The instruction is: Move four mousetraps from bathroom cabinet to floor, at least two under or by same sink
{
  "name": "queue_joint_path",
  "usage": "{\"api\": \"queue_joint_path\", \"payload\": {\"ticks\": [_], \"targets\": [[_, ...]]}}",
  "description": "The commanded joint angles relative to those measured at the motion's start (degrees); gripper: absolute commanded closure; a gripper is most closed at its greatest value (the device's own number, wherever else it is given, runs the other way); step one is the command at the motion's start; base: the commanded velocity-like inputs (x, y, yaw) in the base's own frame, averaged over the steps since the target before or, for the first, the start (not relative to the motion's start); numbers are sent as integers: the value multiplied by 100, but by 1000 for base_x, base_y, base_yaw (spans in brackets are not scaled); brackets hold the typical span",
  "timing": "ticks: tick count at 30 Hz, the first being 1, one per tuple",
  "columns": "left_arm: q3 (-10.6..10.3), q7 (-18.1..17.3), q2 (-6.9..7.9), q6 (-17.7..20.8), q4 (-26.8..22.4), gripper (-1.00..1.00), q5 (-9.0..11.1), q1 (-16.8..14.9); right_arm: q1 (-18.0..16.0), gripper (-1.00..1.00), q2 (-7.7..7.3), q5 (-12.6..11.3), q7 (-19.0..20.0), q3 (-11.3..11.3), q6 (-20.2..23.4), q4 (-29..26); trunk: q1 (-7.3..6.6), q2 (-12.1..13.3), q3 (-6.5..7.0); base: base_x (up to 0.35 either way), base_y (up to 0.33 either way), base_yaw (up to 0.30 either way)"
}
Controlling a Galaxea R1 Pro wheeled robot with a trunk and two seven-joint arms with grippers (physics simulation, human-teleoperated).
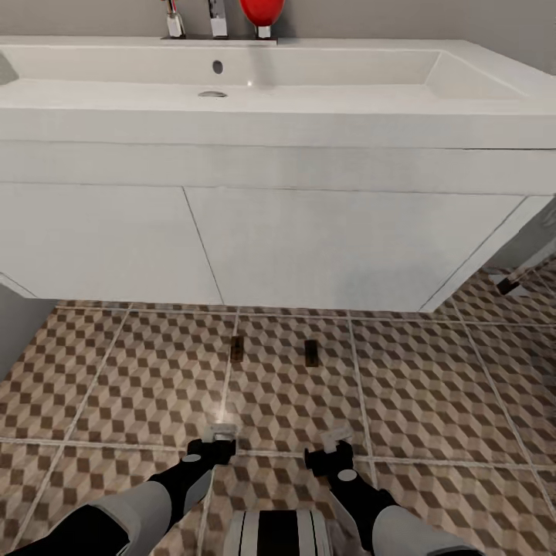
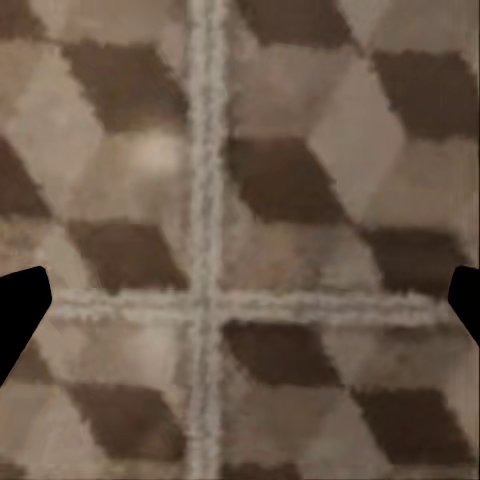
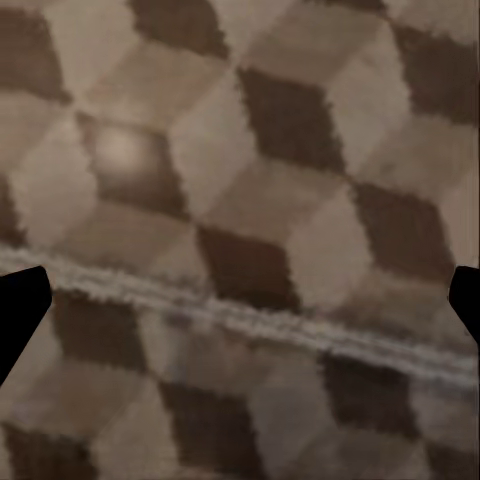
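Two mousetraps already lie on the bathroom floor (image 1: 432, 401) in front of the sink (image 1: 262, 116): one mousetrap (image 1: 237, 349) ahead of the left gripper (image 1: 222, 431) and the second mousetrap (image 1: 311, 353) ahead of the right gripper (image 1: 337, 443), each well clear of the fingers and close to the white front below the basin. So the placing of this pair looks done, and the condition of two traps next to the same sink seems met, though whether they count as directly beside it is a judgement from the head view alone. Both grippers hang low over the tiles, pointing down. In the left wrist view the dark fingertips (image 2: 20, 310) sit at the far edges with bare tile and a grout cross between them, so the left fingers are spread wide and hold nothing; the right wrist view shows the same, fingertips (image 3: 20, 305) at the edges over a grout line, apart and empty. What is left, by my reading, is the other two traps. The next move would call for raising both arms, turning the base away from the sink, and going to the cabinet for them without rolling over the two traps lying just ahead.
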Motion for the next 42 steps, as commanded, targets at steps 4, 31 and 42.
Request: {"api": "queue_joint_path", "payload": {"ticks": [4,31,42], "targets": [[-49,20,-2,-17,4,-100,43,-2,-3,-100,0,29,-46,43,-4,7,-5,-1,-3,-343,0,0],[-49,20,-2,-17,4,-100,43,-4,-3,-100,0,31,-37,43,-180,-36,-5,-1,-3,-343,0,0],[-49,20,-2,-17,4,-100,43,-2,-3,-100,0,31,-37,44,-173,-55,-5,-1,-3,-343,0,0]]}}
